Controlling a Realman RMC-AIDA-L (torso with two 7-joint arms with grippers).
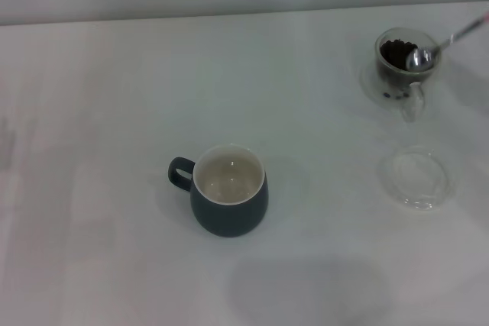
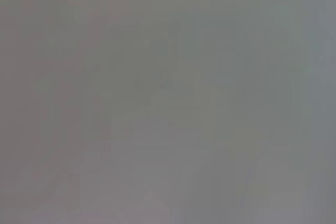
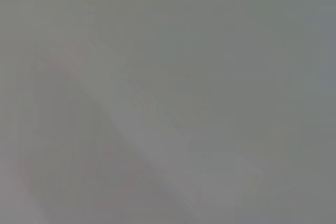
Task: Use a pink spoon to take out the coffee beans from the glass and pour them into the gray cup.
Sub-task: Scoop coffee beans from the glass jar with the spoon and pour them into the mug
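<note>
1. Our pink spoon point(image 1: 437, 48) stood with its metal bowl inside the glass point(image 1: 405, 66), near the far right corner of the bench, its stem slanting up and out past the right edge.

2. The coffee beans point(image 1: 396, 53) lay dark in the glass beside the spoon's bowl; whether any sat on the bowl we could not tell.

3. The gray cup point(image 1: 228, 190) waited near the middle of the bench, a little toward the near edge, handle pointing to our left, its cream inside showing no beans. It stood well apart from the glass.

4. A flat clear saucer point(image 1: 416, 177) rested by the right edge, between the glass and the near edge.

5. Neither of our grippers appeared in the head view, and both wrist views showed only a featureless grey, so we could not tell whether either pincer was apart or clamped on the spoon.

6. We judged the scooping step to be in hand, with nothing delivered.

7. The next move, in our judgement, called for digging the bowl down into the beans to fill it, carrying it across to the cup and tipping it over the rim without spilling.
</note>
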